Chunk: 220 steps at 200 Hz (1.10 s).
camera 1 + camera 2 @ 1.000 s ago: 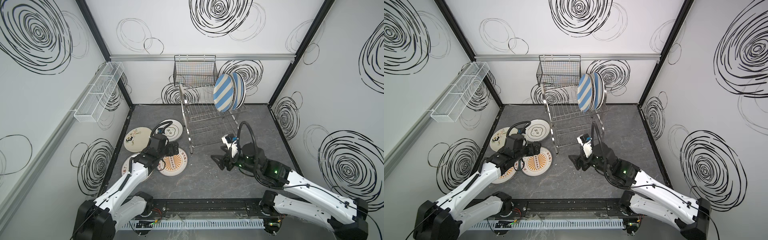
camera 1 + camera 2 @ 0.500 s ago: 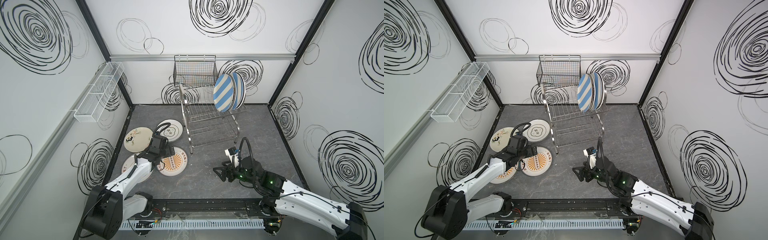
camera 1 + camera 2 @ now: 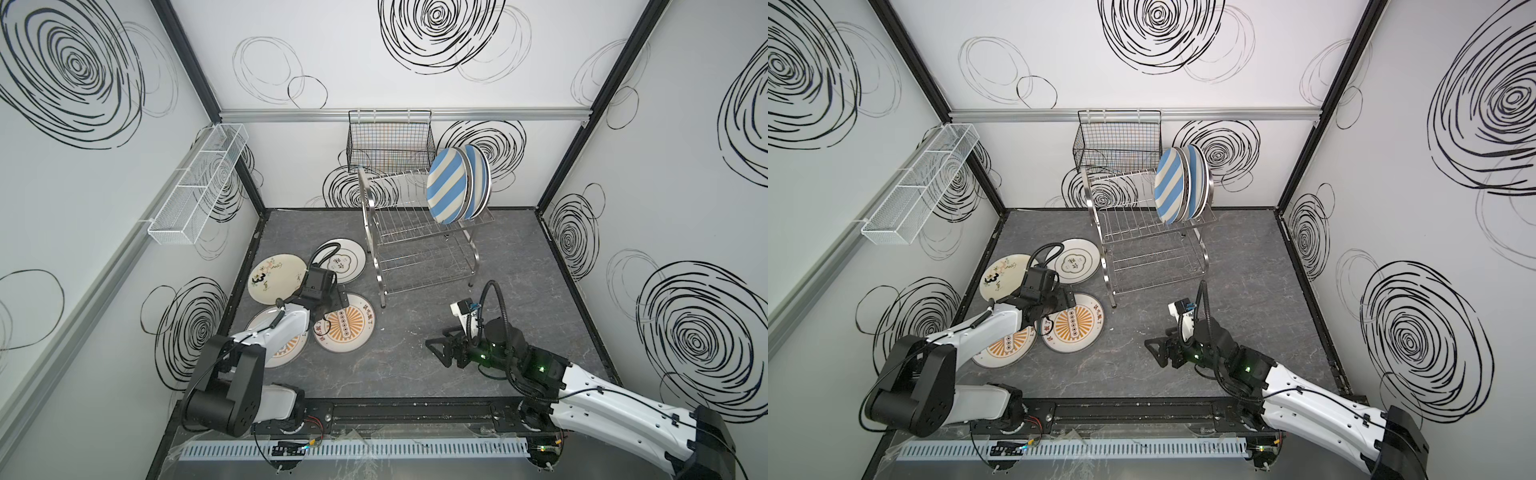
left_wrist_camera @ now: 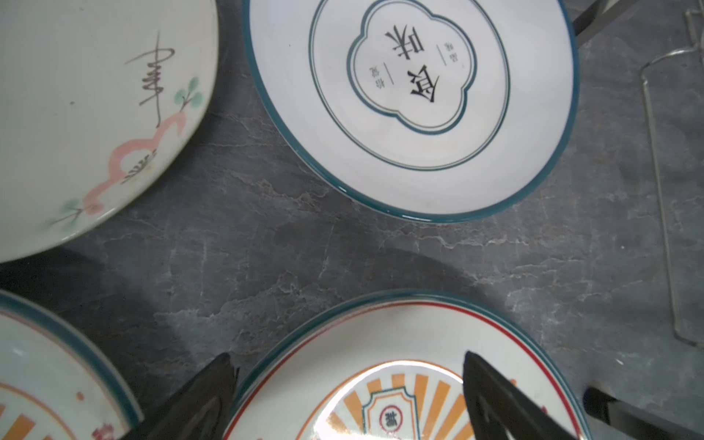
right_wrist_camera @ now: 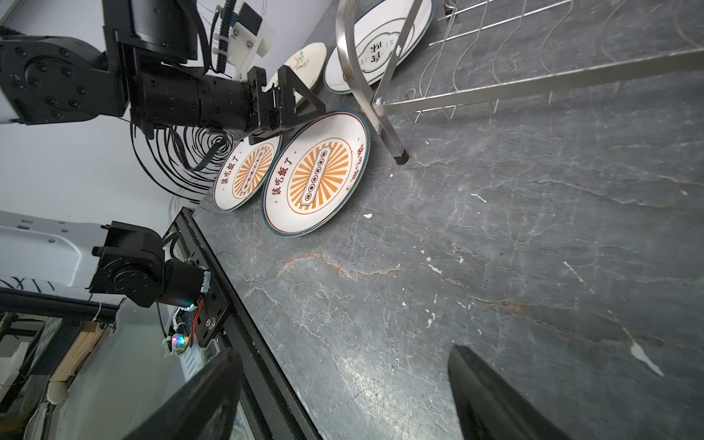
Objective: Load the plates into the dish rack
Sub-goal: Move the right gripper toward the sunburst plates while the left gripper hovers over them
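Note:
The dish rack (image 3: 428, 237) (image 3: 1152, 232) stands at the back, with two blue-and-white striped plates (image 3: 449, 189) (image 3: 1169, 187) upright at the right end of its upper tier. Flat on the floor at the left lie a cream plate (image 3: 270, 279), a green-rimmed plate (image 3: 349, 259) (image 4: 411, 114) and two orange sunburst plates (image 3: 349, 330) (image 5: 316, 175), one partly under the left arm. My left gripper (image 3: 332, 300) (image 4: 346, 358) is open, low over the far rim of the nearer sunburst plate, one finger outside the rim and one over the plate. My right gripper (image 3: 438, 349) (image 5: 343, 354) is open and empty, low over bare floor in front of the rack.
A black wire-grid basket (image 3: 388, 141) hangs on the back wall behind the rack. A long white mesh basket (image 3: 199, 183) is fixed to the left wall. The rack's front leg (image 5: 394, 146) stands close to the sunburst plate. A black rail (image 3: 415, 409) edges the front.
My right gripper has drawn back from the rack toward the front and sunk lower, still open. The left arm has folded down while its gripper stays over the sunburst plate.

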### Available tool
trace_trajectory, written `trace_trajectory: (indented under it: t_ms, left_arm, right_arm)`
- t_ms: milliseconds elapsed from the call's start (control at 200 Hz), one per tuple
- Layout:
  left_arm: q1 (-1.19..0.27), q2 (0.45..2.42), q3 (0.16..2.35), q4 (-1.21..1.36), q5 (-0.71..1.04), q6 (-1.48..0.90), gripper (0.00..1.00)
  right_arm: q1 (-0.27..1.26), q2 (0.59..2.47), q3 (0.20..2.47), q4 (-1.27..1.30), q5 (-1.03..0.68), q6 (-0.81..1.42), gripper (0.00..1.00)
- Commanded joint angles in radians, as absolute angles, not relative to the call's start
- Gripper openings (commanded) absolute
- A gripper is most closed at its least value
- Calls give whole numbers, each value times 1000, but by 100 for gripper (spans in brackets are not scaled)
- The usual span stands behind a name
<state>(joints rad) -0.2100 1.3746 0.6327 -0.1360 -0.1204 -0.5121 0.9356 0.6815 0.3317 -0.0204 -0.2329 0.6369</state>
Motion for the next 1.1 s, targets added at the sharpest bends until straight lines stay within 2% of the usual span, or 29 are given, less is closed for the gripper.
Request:
trace_trajectory:
  t_ms: [0, 480, 1096]
  left_arm:
    - [-198, 1383, 663, -68, -96, -507, 96]
    - [-181, 1422, 634, -29, -25, -486, 96]
    - [-248, 1276, 496, -32, 89, -580, 96]
  right_arm:
    - [932, 670, 308, 13, -234, 652, 89]
    - [907, 573, 260, -40, -247, 684, 89]
    - [839, 725, 213, 107, -373, 757, 89]
